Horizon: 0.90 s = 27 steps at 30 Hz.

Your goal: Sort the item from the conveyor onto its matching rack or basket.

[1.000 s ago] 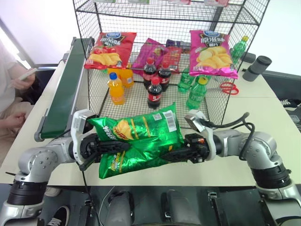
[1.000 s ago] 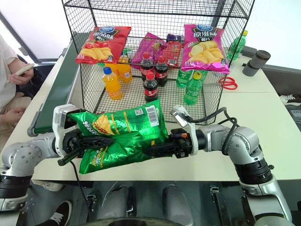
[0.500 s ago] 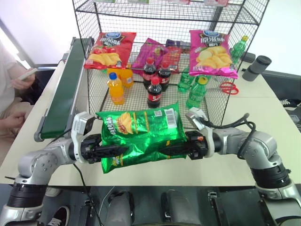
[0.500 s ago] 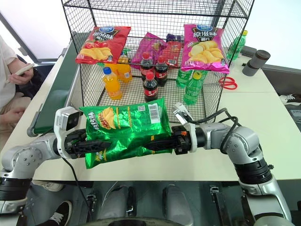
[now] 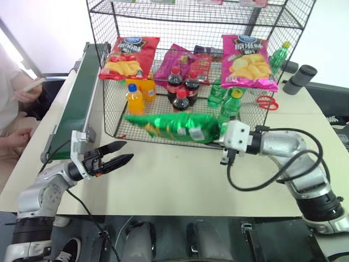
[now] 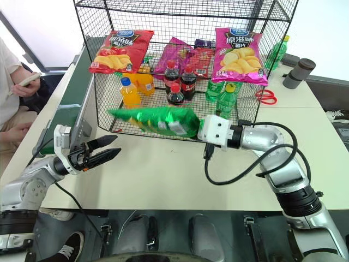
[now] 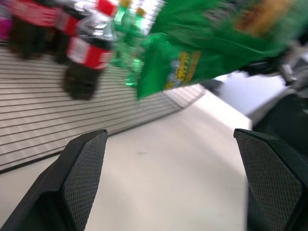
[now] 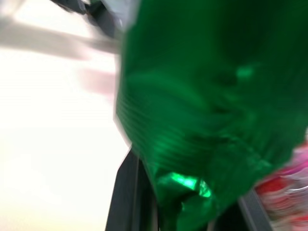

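Crisp bag (image 5: 173, 125), glossy green foil with yellow chips pictured, hangs edge-on and nearly level in front of the black wire-mesh shelving rack (image 5: 163, 65), above the pale tabletop (image 5: 163, 174). The right gripper (image 5: 218, 136) is clamped on its end; the right wrist view shows crumpled green foil pinched between the dark fingers (image 8: 127, 202), which the head views hide behind the white wrist block. The left gripper (image 5: 122, 153) hangs free near the end of the dark-green conveyor belt (image 5: 76, 109), its two black fingers spread wide with nothing between them. The left wrist view looks between those fingers (image 7: 82, 168) to the bag's other end, yellow lettering there too blurred to read, with cola bottles standing on the mesh shelf.

A second earlier both grippers held the bag flat and face-up between them, well above the table's near edge. Since then the left has let go and drawn back towards the belt, while the right has rolled the bag onto its edge and carried it to the rack front.

On the rack shelf lie a red crisp bag (image 5: 126, 57) and a pink crisp bag (image 5: 248, 61), each with a blue oval logo and white characters too small to read. A white barcode label (image 5: 195, 132) shows on the green bag.
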Available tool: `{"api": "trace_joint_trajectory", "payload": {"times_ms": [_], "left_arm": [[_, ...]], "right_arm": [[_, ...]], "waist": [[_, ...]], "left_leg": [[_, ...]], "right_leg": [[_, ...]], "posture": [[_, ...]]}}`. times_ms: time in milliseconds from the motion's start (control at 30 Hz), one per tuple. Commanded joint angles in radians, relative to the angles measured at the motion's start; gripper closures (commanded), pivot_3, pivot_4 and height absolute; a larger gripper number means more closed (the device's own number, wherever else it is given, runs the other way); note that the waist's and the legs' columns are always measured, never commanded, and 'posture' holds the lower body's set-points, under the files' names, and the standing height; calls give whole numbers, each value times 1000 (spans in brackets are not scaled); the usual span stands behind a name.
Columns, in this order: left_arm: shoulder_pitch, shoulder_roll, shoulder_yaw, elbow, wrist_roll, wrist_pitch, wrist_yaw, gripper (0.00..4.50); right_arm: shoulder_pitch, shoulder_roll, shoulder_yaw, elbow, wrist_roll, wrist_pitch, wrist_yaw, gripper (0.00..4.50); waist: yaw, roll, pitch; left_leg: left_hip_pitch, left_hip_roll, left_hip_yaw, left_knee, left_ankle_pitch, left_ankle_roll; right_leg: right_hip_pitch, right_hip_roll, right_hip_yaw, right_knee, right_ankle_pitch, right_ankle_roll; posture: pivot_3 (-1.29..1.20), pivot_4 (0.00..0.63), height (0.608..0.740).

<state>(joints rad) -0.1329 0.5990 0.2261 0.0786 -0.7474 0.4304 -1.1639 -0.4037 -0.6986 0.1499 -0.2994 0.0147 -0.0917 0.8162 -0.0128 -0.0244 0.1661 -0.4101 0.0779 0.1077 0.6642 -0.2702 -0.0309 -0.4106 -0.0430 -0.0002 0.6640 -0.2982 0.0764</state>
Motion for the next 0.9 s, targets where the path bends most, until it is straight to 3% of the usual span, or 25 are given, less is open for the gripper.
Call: {"api": "trace_joint_trajectory", "payload": {"times_ms": [33,100,233,433,633,800,900], "left_arm": [[-44,-35,19,-17,11,-37,44,32],[-66,-53,10,-17,55,-80,82,32],[-96,-73,2,-40,113,-151,126,32],[-101,-77,-6,-83,125,-163,141,32],[-106,-94,-1,-139,93,-132,182,32],[-113,-97,-18,-161,153,-166,222,32],[-115,-99,-26,-170,169,-173,237,32]], "right_arm": [[-24,-23,-38,-2,-284,-189,-193,4246],[-37,-37,-32,3,-406,-235,-256,4246],[-75,-7,-23,-48,-512,-165,-285,4246],[-226,38,-72,-49,-529,20,-275,4246],[-279,75,-96,-18,-503,11,-344,4246],[-318,60,-25,124,-626,53,-358,4246],[-396,78,-6,232,-685,54,-437,4246]], "waist": [[1,0,0],[0,0,0],[-4,0,0],[-4,0,0],[0,0,0],[-6,0,0],[-8,0,0]], "left_leg": [[0,0,0,0,0,0],[0,0,0,1,0,-1],[0,0,0,1,1,-1],[1,1,1,1,2,-3],[1,0,1,1,1,-2],[1,1,2,1,1,-2],[2,0,3,1,1,-2]], "right_leg": [[0,0,0,0,0,0],[0,0,0,1,0,0],[0,0,0,1,0,0],[0,2,0,1,0,0],[1,1,0,1,0,0],[1,1,0,1,0,0],[1,1,0,2,0,0]], "posture": [[0,150,740],[0,150,740],[0,150,740],[0,150,740],[0,150,740],[0,150,740],[0,150,740]]}}
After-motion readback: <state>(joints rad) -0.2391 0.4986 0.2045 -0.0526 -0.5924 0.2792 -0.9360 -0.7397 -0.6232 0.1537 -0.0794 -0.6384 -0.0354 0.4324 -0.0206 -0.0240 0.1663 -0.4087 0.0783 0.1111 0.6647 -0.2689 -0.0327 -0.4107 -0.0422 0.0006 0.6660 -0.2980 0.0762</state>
